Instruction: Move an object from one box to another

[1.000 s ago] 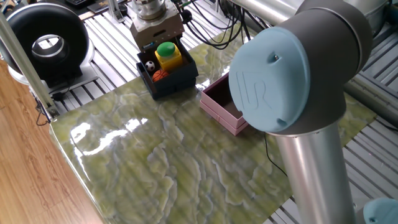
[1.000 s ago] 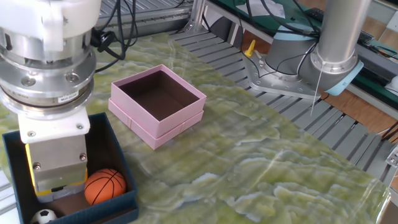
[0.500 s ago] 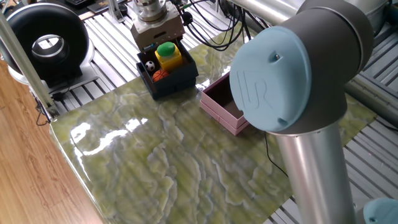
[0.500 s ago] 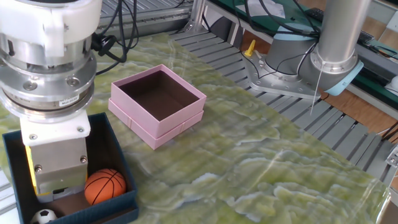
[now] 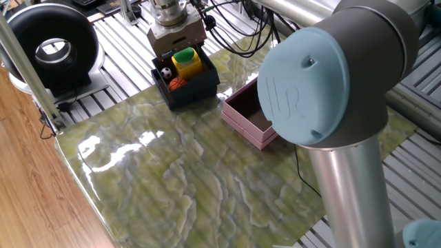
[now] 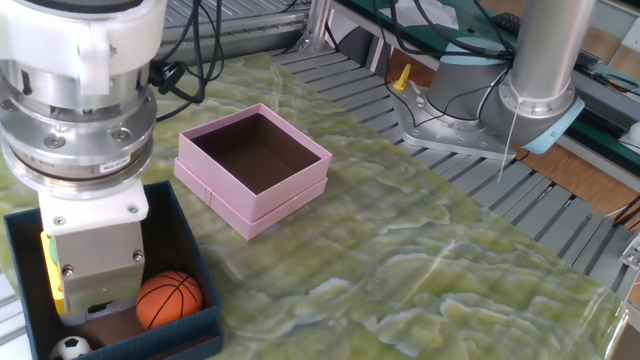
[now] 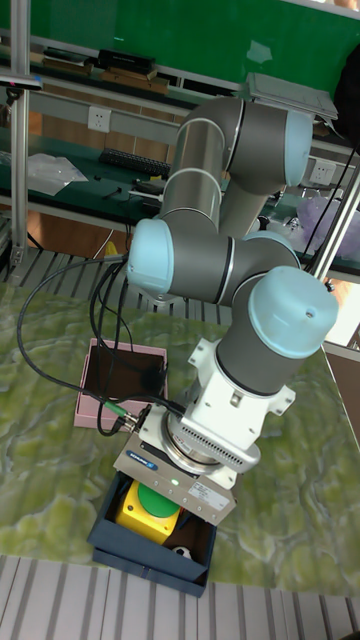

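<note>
The navy box (image 5: 194, 92) (image 6: 192, 326) (image 7: 138, 566) stands at the table's far edge. It holds a yellow block with a green round top (image 5: 187, 63) (image 6: 47, 286) (image 7: 142, 514), a small basketball (image 5: 178, 83) (image 6: 168, 301) and a tiny soccer ball (image 5: 165, 71) (image 6: 70, 347). My gripper (image 5: 177, 47) (image 6: 96, 296) (image 7: 172, 490) points down into this box, right at the yellow block. Its body hides the fingers. The pink box (image 5: 242, 122) (image 6: 252, 218) (image 7: 86, 396) sits beside the navy one with nothing in it.
A black round fan housing (image 5: 49, 48) stands off the table at the far left. Cables (image 5: 238, 31) trail behind the navy box. The arm's large blue-capped joint (image 5: 306, 89) blocks part of the pink box in one fixed view.
The gripper has lowered slightly over the navy box. The balls and the pink box have not moved.
</note>
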`<action>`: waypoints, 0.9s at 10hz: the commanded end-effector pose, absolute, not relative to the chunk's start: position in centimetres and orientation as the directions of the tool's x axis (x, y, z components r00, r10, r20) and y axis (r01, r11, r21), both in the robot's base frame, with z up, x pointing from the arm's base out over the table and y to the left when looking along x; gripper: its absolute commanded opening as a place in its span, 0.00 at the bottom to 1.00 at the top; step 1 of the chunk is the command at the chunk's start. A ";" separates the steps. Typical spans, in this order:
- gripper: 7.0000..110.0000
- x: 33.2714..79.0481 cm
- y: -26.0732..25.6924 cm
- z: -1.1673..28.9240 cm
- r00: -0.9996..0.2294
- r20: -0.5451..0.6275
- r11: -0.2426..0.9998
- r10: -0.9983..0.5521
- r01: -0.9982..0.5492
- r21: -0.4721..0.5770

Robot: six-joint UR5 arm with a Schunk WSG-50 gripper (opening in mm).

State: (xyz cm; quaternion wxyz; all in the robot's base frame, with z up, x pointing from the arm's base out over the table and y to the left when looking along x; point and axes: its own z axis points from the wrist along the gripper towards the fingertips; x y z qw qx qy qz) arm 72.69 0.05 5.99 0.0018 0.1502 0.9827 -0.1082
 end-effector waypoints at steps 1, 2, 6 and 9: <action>0.57 72.4 0.4 5.7 -0.955 -0.030 0.936 0.294 0.294 -0.193; 0.57 72.3 0.3 5.7 -0.956 -0.028 0.937 0.293 0.293 -0.193; 0.57 72.2 0.1 5.4 -0.958 -0.026 0.939 0.287 0.287 -0.190; 0.36 72.2 -0.1 5.3 -0.958 -0.025 0.939 0.284 0.284 -0.195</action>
